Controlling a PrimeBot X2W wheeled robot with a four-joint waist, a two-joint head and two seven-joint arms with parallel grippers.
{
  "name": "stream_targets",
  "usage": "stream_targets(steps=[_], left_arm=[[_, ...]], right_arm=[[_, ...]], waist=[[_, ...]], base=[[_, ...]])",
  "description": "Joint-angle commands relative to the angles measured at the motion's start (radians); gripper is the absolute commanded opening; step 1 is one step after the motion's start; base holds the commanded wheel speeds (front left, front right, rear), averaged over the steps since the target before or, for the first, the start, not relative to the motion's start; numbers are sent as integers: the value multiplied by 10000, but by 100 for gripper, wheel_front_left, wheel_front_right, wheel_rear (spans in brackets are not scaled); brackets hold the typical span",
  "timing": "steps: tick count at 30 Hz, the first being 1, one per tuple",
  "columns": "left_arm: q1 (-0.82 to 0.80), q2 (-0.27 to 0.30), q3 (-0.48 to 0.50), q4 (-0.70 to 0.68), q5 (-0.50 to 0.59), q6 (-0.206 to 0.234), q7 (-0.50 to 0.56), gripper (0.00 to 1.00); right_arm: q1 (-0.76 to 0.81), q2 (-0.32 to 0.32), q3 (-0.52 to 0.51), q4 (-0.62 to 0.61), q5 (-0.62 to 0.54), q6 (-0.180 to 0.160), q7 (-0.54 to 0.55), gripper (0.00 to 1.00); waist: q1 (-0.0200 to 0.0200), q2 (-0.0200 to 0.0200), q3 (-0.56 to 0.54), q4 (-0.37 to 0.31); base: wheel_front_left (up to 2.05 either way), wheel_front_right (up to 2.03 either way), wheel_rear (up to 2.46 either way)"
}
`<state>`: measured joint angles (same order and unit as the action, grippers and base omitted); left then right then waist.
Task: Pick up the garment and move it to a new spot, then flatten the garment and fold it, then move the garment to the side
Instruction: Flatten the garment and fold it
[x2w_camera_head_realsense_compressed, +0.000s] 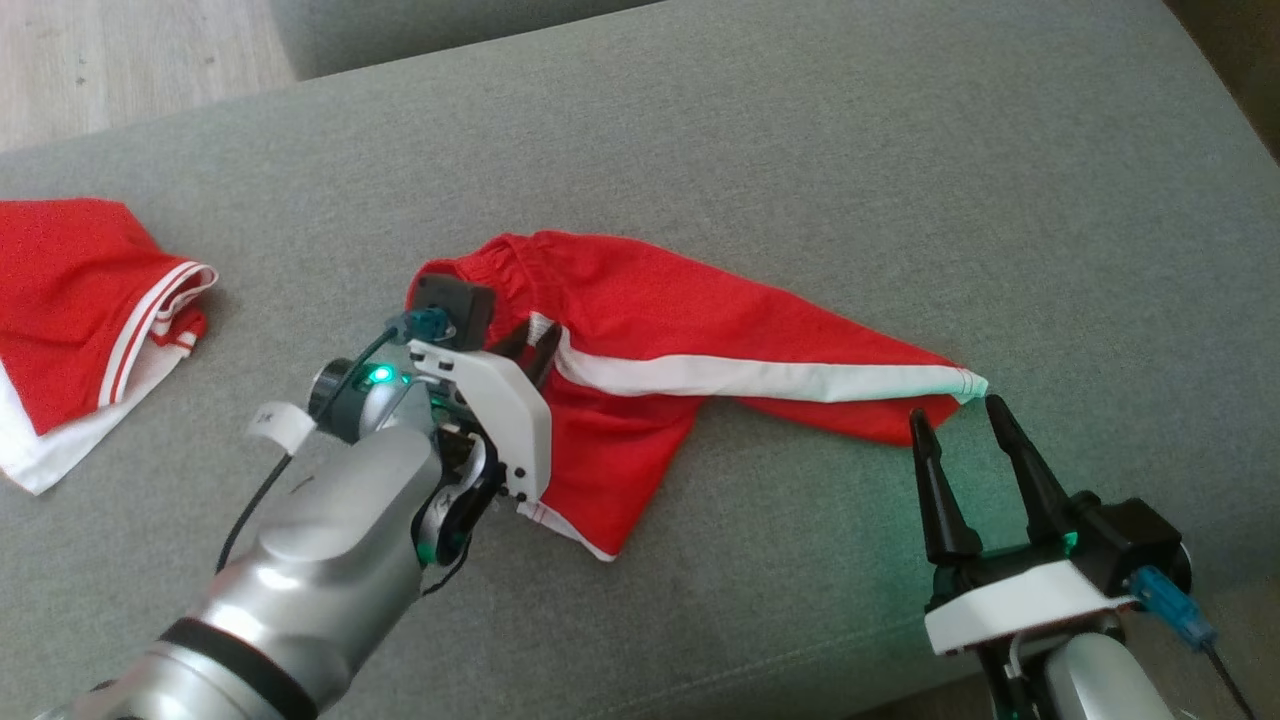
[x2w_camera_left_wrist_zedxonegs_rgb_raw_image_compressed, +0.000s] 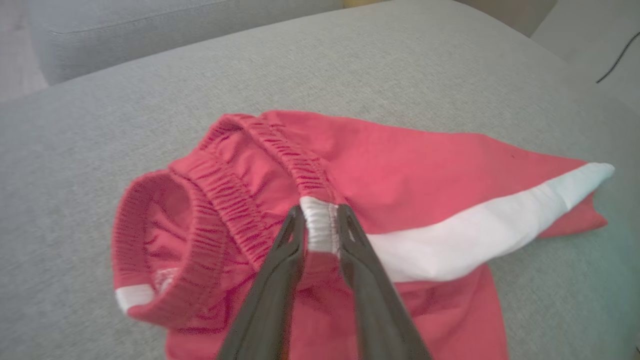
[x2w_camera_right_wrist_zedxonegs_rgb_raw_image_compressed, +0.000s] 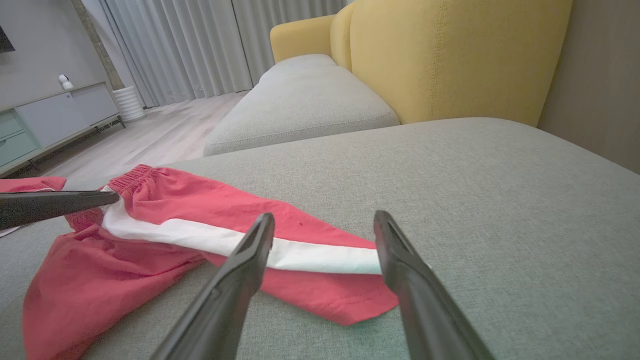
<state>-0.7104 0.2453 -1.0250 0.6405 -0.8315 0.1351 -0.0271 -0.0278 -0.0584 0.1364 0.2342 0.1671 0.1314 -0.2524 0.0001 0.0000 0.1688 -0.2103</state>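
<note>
On the grey sofa cushion the red shorts lie crumpled, well short of flat. The waistband is bunched and turned over at the robot's left, one leg runs out long toward the right with its white side stripe uppermost, and the other leg lies toward the near edge. The left end effector is closing on the waistband just where the white stripe meets the elastic, with its fingers still apart on either side of the stripe. The right end effector stands spread, its tips just beside the hem end of the long leg and closed on nothing. By my reading, one hold is being made and the second is not yet taken. The shorts rest wholly on the cushion, with nothing lifted. Whether this spot is already the new one cannot be told. Flattening, folding and the move to the side all look left to do. Another red-and-white garment lies well apart at the far left of the cushion.
</note>
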Motion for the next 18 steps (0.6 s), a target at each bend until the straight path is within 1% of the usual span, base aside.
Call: stream_targets(steps=[1,2,3,4,8,12,15,18], left_arm=[[-625,81,280,-76,-107,-147,-10,27],[-634,31,284,2,-140,-198,-30,20],[-642,-20,276,78,-169,-250,-27,5],[-650,-71,267,148,-197,-306,-24,0],[-757,-192,440,235,-470,-534,-37,0],[-1077,-48,826,-198,-774,-628,-27,0],[-943,398,1043,-1054,-1010,-602,139,0],[-332,1064,1217,-2379,-1244,-309,295,0]], right_arm=[[-276,-13,214,-285,13,-7,-94,100],[-276,-8,207,-284,15,-7,-94,100],[-278,-3,199,-283,15,-7,-94,100],[-283,2,192,-280,13,-7,-94,100],[-280,13,174,-239,7,-7,-94,100],[-211,-4,131,-201,-33,-7,-94,100],[-125,-2,136,-205,-36,-7,-94,100],[74,7,38,-223,-24,-7,-94,100]], waist=[[-1,0,-4,2],[-1,0,-7,9],[-1,0,-10,19],[-1,0,-17,30],[-1,0,-137,76],[-1,0,-332,130],[-1,0,-500,102],[-1,0,-684,140]], base=[[0,0,0],[0,0,0],[0,0,0],[0,0,0],[0,0,0],[0,0,0],[0,0,0],[0,0,0]])
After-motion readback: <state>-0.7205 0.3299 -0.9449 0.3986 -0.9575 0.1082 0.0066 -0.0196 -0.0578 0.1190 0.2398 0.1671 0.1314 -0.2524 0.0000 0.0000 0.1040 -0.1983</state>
